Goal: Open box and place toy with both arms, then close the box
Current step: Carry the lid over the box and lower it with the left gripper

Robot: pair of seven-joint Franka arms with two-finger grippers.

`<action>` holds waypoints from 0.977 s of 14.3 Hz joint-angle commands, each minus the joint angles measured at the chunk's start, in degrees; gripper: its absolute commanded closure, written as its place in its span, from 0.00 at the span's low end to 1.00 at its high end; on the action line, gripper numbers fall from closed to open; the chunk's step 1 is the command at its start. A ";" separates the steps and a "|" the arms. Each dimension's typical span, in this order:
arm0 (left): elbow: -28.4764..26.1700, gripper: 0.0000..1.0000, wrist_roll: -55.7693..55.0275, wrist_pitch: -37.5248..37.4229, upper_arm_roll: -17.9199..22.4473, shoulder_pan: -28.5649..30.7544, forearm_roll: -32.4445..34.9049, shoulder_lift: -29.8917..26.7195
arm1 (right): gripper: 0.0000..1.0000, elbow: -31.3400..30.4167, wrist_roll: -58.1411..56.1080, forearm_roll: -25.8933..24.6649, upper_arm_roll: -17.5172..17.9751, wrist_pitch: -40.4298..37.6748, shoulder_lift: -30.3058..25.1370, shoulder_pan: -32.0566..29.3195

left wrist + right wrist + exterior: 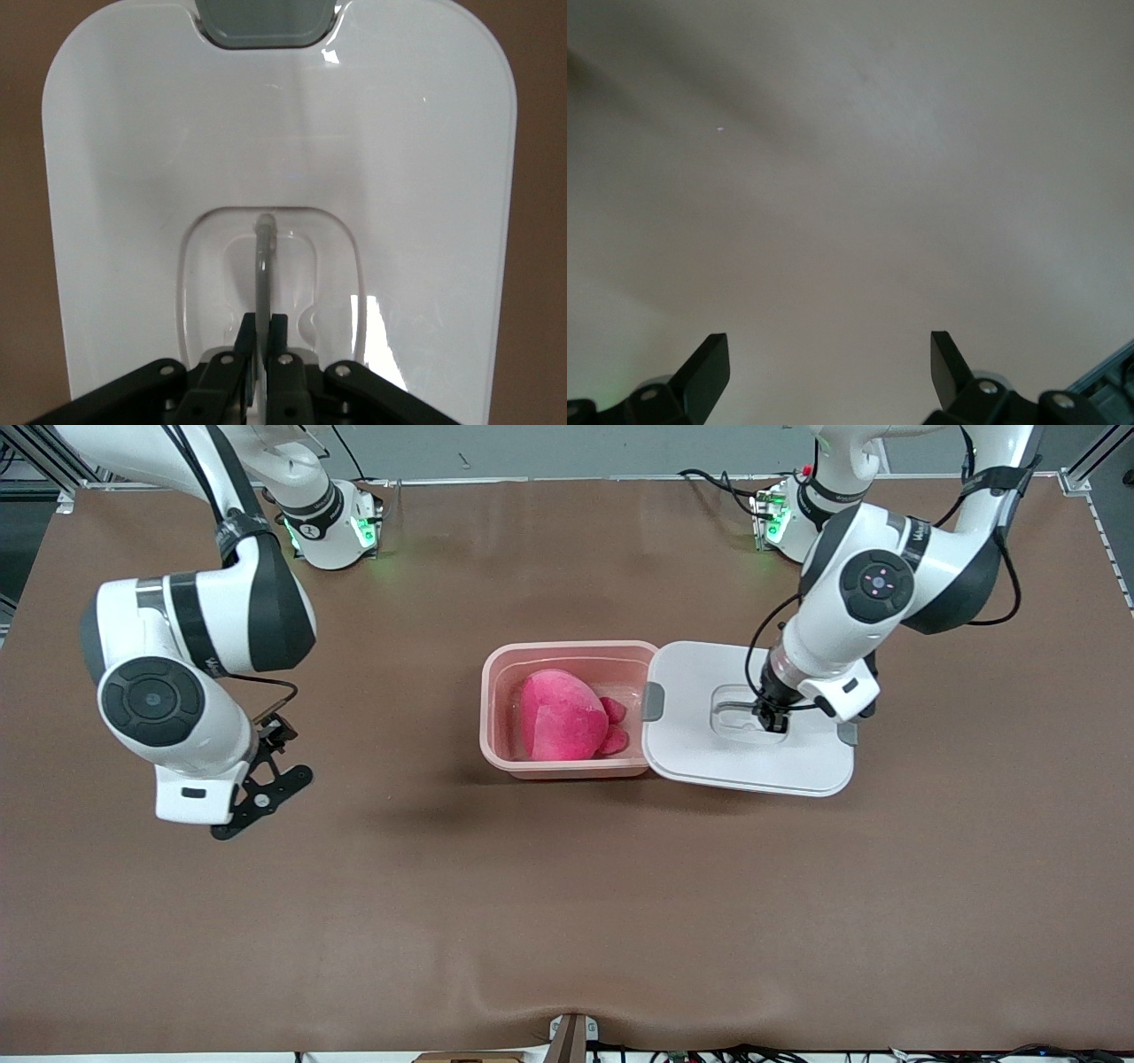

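I find the box (567,708) open at mid-surface, its pink tub uncovered, with the toy (562,716) already lying inside it, ears turned toward the lid. Nothing else is in the tub. The lid (709,731) is held well above the surface, beside the tub in the front view, toward the left arm's end, its near grey clip (653,701) higher than the tub's rim.

The left gripper (771,720) is down in the lid's recessed centre, directly under its own wrist, fingers pinched together on the thin handle (263,266). The left wrist view confirms the handle bar running straight into the closed fingers, with the near grey clip (266,22) ahead of the gripper at the lid's edge. I judge placing as done and closing as the step in hand.

Risks I note from here: the grip is on a narrow bar, so the lid may swing or tilt and land askew on the rim. The toy sits high in the tub; if it stands above the rim it could keep the lid from seating. Bringing the lid across too low could push the light tub along the surface.

The right gripper (266,784) waits over bare surface, well apart from the box toward the right arm's end, fingers spread wide and holding nothing.
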 commanded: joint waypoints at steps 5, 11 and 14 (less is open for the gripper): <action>3.40 1.00 -12.82 0.84 -3.57 -4.15 0.22 1.67 | 0.00 -14.51 10.80 10.35 1.17 1.00 -16.89 -8.25; 7.36 1.00 -20.91 0.75 -3.57 -8.37 2.78 5.98 | 0.00 -17.43 11.52 21.58 1.17 1.63 -23.41 -17.84; 9.38 1.00 -24.78 0.75 -3.57 -10.57 3.30 8.00 | 0.00 -17.43 12.48 21.95 0.91 -1.71 -25.96 -15.40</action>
